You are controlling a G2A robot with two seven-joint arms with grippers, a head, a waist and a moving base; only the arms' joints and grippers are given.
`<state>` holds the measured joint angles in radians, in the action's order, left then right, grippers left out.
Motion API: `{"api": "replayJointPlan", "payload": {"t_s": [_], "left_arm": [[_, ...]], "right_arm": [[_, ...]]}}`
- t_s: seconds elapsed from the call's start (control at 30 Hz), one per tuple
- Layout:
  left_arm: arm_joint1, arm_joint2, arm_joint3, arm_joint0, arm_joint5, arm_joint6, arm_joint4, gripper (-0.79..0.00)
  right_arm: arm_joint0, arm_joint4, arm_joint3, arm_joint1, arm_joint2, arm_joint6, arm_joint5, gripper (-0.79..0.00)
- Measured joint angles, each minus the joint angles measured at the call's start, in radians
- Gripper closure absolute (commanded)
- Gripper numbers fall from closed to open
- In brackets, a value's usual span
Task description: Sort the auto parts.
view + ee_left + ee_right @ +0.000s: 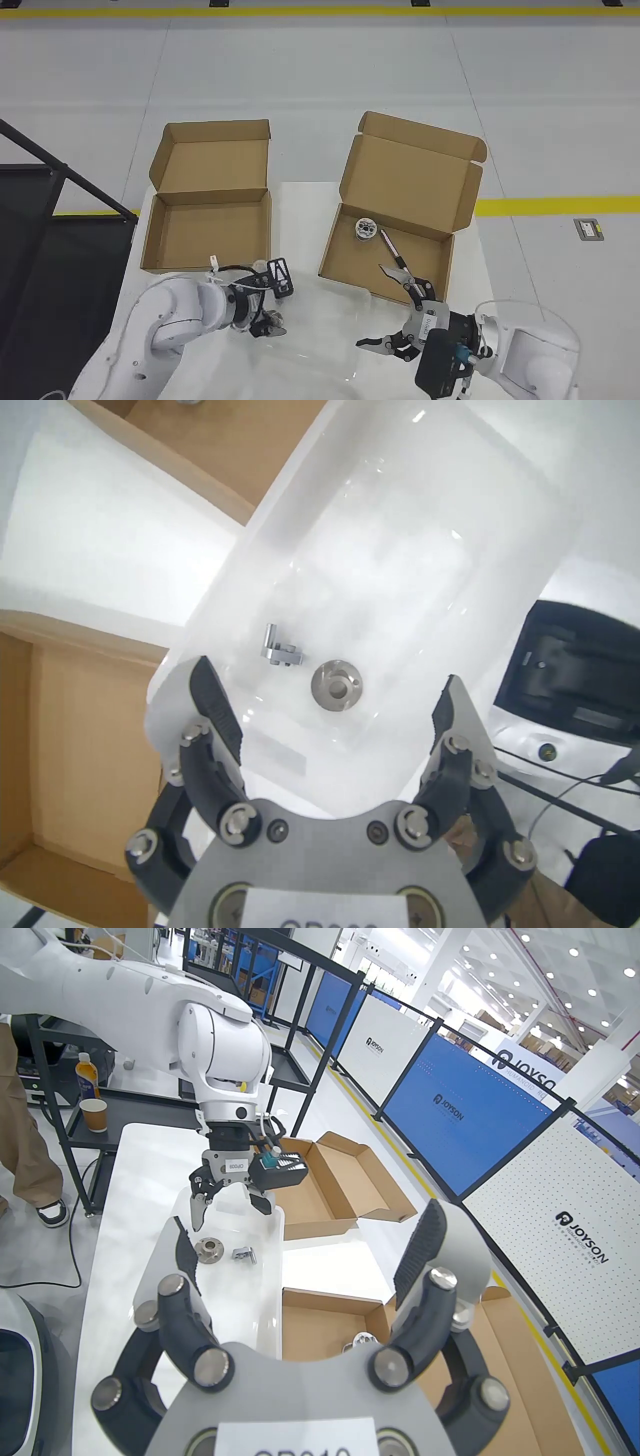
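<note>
A clear plastic tray (400, 550) holds a round metal flange (336, 685) and a small metal bracket (280, 650). My left gripper (330, 700) hangs open well above the flange, nothing between its fingers. The right wrist view shows that left gripper (230, 1205) over the tray's far end, with the flange (207, 1248) and bracket (244, 1254) below it. My right gripper (305, 1248) stands open and holds nothing, above the tray's near end beside the right box (400, 260). That box holds a round part (365, 227) and a thin rod-like part (390, 243).
The left cardboard box (205, 235) lies open with a bare floor, its lid folded back. Both boxes sit at the table's far side. A black shelf (125, 1113) with a paper cup and a bottle stands past the table's left end.
</note>
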<state>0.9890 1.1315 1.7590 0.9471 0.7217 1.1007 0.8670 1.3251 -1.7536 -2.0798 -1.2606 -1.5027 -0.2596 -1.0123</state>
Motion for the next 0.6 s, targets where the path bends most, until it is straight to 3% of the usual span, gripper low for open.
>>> {"api": "replayJointPlan", "payload": {"t_s": [0.33, 0.43, 0.6], "left_arm": [[0.0, 0.002, 0.0, 0.005, 0.021, -0.025, 0.025, -0.785], [0.002, -0.023, -0.002, 0.014, 0.0, -0.021, 0.047, -0.785], [0.013, -0.079, -0.029, -0.033, -0.088, 0.031, 0.051, -0.785]], "right_arm": [[0.0, 0.0, 0.0, 0.0, 0.0, 0.0, 0.0, -0.785], [0.0, 0.0, 0.0, 0.0, 0.0, 0.0, 0.0, -0.785], [0.0, 0.0, 0.0, 0.0, 0.0, 0.0, 0.0, -0.785]]}}
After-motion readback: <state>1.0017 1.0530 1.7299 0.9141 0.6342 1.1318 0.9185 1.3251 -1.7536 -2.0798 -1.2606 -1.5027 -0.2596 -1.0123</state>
